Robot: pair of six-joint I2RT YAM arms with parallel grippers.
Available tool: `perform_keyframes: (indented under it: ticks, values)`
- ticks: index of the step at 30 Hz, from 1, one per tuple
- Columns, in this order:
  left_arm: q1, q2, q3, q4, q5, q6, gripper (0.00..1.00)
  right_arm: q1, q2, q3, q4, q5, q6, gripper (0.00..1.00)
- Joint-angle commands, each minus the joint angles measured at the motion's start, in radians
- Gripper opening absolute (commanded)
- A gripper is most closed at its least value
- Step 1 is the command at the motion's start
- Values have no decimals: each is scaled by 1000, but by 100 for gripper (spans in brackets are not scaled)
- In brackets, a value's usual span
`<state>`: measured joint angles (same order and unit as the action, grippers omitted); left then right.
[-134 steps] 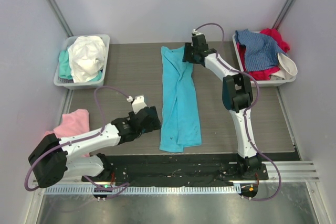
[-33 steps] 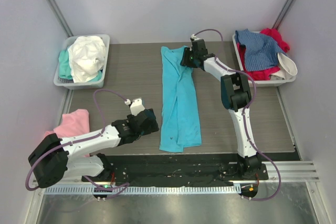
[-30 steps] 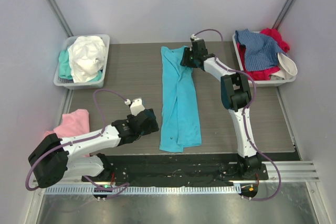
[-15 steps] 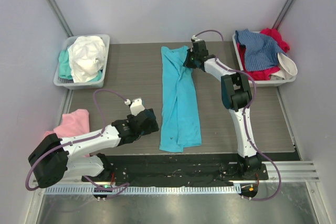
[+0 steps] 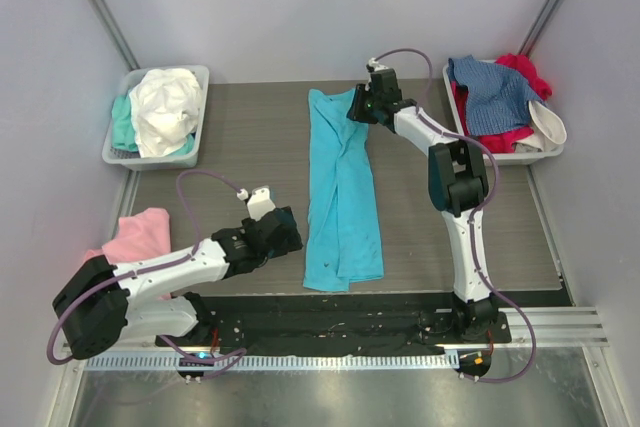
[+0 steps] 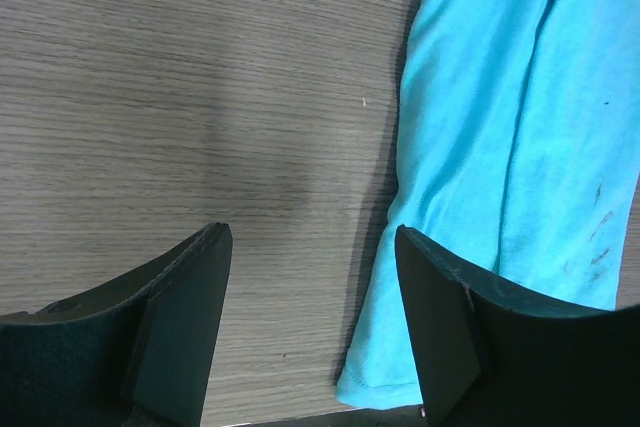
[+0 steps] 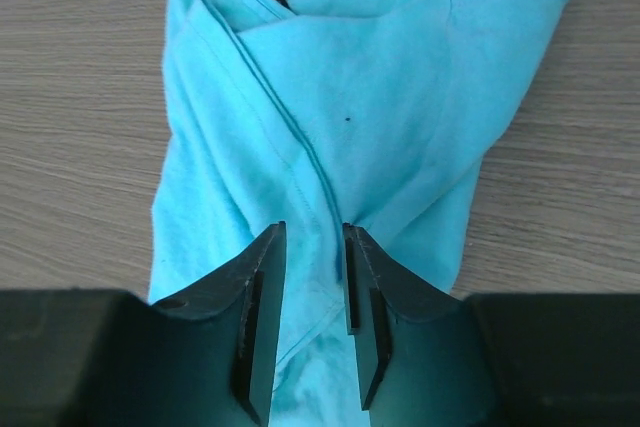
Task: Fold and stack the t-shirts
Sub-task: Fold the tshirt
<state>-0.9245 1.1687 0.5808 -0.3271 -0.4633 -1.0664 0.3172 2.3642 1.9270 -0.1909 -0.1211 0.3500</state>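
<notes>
Both arms built of white tubular links (image 5: 165,269) and bulky black joint housings (image 5: 455,177), a thin purple cable (image 5: 402,49) looping along each; left gripper (image 6: 310,247) and right gripper (image 7: 312,237) carry two matte black wedge-shaped fingers (image 6: 180,317) apiece, bases on a black plate (image 5: 330,319)

mint t-shirt (image 5: 121,123) mostly hidden under white t-shirt (image 5: 165,107).

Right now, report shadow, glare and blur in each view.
Top external: even soft light, sharp, faint sheen on the metal strip. Left wrist: a soft dark shadow on the table beside the turquoise t-shirt. Right wrist: bright and even, stitching crisp, the right gripper dark against the cloth.
</notes>
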Motion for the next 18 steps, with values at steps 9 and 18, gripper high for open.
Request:
perform_keyframes:
  ticks: [9,18]
  values:
    - [3,-41,-12,0,-31,-6,71,2,-77,-3,34,-54,20,38]
    - [3,-56,-27,-1,-40,-15,71,0,-25,33,24,-72,27,38]
